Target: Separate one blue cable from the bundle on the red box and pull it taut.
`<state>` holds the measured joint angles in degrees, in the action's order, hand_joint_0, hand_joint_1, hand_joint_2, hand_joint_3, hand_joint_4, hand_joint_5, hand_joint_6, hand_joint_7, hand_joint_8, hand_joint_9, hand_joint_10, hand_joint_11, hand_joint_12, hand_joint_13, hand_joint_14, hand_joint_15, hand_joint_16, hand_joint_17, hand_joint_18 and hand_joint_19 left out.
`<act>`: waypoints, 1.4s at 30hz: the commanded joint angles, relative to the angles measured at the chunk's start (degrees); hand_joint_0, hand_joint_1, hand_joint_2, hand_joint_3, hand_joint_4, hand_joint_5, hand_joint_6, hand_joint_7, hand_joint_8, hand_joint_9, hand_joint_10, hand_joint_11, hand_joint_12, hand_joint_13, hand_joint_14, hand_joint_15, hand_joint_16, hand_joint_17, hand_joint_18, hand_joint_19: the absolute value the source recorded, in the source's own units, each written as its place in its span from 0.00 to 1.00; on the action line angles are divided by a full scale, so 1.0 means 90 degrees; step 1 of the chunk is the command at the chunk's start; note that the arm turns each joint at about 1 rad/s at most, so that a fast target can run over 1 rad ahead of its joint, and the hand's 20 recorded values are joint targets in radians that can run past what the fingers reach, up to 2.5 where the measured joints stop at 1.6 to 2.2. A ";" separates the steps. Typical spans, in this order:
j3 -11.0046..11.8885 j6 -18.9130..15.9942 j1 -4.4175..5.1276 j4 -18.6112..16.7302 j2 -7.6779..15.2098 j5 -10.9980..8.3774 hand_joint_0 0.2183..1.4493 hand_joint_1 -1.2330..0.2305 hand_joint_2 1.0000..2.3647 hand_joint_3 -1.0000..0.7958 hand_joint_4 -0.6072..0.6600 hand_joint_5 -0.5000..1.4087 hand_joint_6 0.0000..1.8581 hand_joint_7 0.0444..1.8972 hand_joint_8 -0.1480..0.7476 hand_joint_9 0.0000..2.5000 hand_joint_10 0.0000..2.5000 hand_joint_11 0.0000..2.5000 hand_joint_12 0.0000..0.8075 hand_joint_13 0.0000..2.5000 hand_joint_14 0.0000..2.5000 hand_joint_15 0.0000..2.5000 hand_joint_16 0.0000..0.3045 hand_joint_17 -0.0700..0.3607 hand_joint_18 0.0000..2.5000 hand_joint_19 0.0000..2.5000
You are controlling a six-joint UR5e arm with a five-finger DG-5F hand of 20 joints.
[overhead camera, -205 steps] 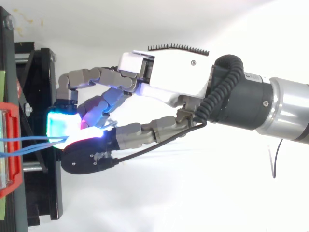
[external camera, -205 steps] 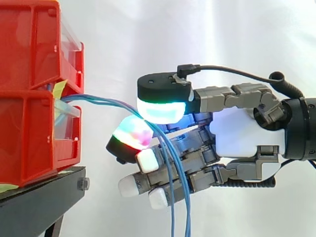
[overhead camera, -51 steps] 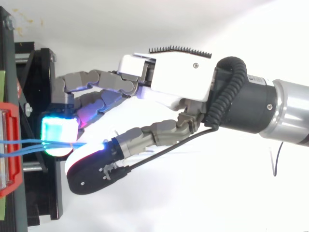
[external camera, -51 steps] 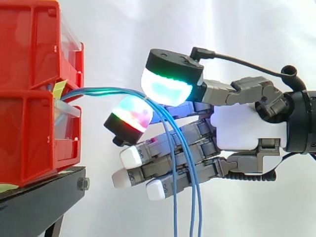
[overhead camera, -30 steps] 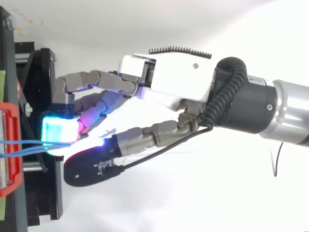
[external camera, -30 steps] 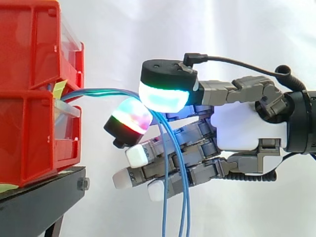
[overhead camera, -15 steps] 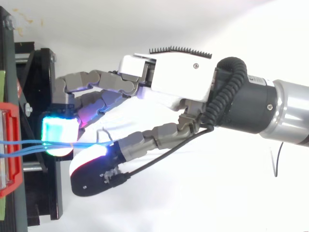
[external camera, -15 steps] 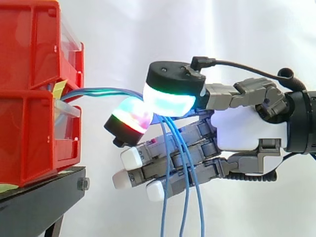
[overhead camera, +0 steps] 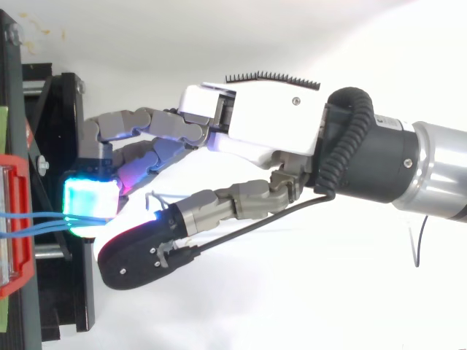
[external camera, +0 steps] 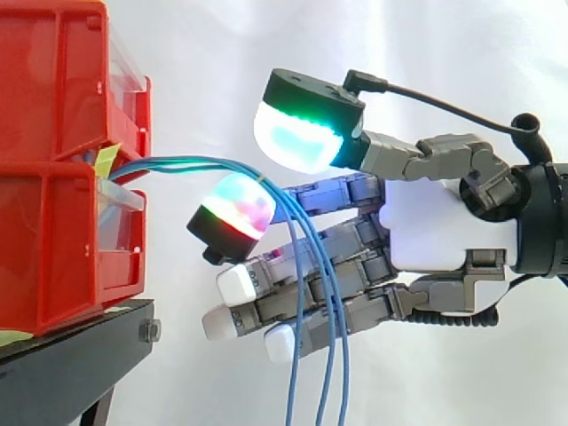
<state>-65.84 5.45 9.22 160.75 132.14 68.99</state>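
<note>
Side view: two red bins (external camera: 53,240) stacked at left on black stand (external camera: 71,355), white curtain (external camera: 222,53) behind. Blue cables (external camera: 191,163) come out of the gap btwn upper and lower bin, just beside a yellow tape tab (external camera: 105,160), and run right as one bundle in a shallow arc. The bundle goes over the top of the red/green/blue glowing pad (external camera: 238,206), touching it, then fans out and drops in front of the fingers (external camera: 311,271) to the bottom edge. Three strands hang there as far as I can tell, all slack, none split off from the rest. Hand (external camera: 435,226) comes in from the right, fingers pointing at the bins. Fingers are spread and bent, with the white-tipped ones below the cable arc. Thumb pad (external camera: 297,142), glowing green/cyan, is lifted well above the bundle w/ clear space under it, so it is not touching. Nothing is pinched: the cables only lie draped across the one pad, and the hand is partly open. Top view: hand (overhead camera: 255,124) reaches left over the stand (overhead camera: 62,146). The cables (overhead camera: 33,219) run from the red bin edge (overhead camera: 18,219) at far left to the cyan-lit pad (overhead camera: 89,205). The thumb's black back (overhead camera: 139,255) lies nearer the view's bottom edge, apart from that pad. Can't tell strand count from above, since they run close together.
</note>
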 commanded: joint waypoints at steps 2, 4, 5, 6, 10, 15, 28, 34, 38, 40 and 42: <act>0.0001 0.0000 0.0001 0.0000 0.0005 0.0000 0.30 0.41 0.00 0.30 0.66 0.22 0.27 0.72 0.54 0.32 0.00 0.15 0.45 0.21 0.00 0.09 0.16 0.42 0.24 0.20; 0.0001 0.0000 0.0001 0.0000 -0.0005 0.0000 0.33 0.39 0.01 0.34 0.66 0.22 0.27 0.72 0.54 0.32 0.00 0.16 0.45 0.21 0.00 0.09 0.16 0.41 0.24 0.20; -0.0008 0.0000 0.0001 0.0000 0.0005 0.0000 0.34 0.39 0.01 0.36 0.66 0.22 0.27 0.72 0.54 0.33 0.00 0.15 0.45 0.21 0.00 0.09 0.16 0.41 0.24 0.20; 0.0001 0.0000 0.0001 0.0000 -0.0005 0.0000 0.36 0.37 0.01 0.40 0.65 0.22 0.27 0.71 0.53 0.32 0.00 0.16 0.45 0.21 0.00 0.08 0.16 0.41 0.24 0.19; 0.0001 0.0000 0.0001 0.0000 -0.0005 0.0000 0.38 0.34 0.02 0.48 0.65 0.21 0.27 0.66 0.52 0.32 0.00 0.15 0.45 0.21 0.00 0.09 0.16 0.41 0.24 0.19; -0.0008 -0.0010 0.0001 0.0049 -0.0005 -0.0010 0.40 0.33 0.02 0.55 0.66 0.21 0.27 0.61 0.51 0.31 0.00 0.15 0.45 0.20 0.00 0.08 0.16 0.41 0.22 0.20; 0.0001 -0.0010 0.0001 0.0078 0.0005 0.0000 0.40 0.29 0.01 0.54 0.65 0.19 0.27 0.56 0.48 0.24 0.00 0.13 0.44 0.15 0.00 0.07 0.16 0.42 0.19 0.18; -0.0008 0.0000 0.0001 0.0078 0.0005 0.0000 0.32 0.32 0.01 0.34 0.67 0.19 0.27 0.55 0.49 0.25 0.00 0.13 0.44 0.15 0.00 0.07 0.16 0.42 0.19 0.18; 0.0001 -0.0020 0.0001 0.0078 -0.0005 -0.0010 0.30 0.38 0.00 0.29 0.68 0.20 0.27 0.58 0.51 0.26 0.00 0.13 0.44 0.16 0.00 0.07 0.16 0.42 0.20 0.19; 0.0001 -0.0020 0.0001 0.0078 -0.0005 0.0000 0.29 0.39 0.00 0.28 0.69 0.20 0.27 0.60 0.51 0.26 0.00 0.13 0.44 0.16 0.00 0.07 0.16 0.42 0.20 0.19; 0.0001 -0.0020 0.0001 0.0078 -0.0005 0.0000 0.29 0.41 0.00 0.28 0.68 0.21 0.27 0.63 0.52 0.27 0.00 0.13 0.45 0.17 0.00 0.07 0.16 0.42 0.21 0.19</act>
<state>-65.84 5.31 9.23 161.46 132.14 68.96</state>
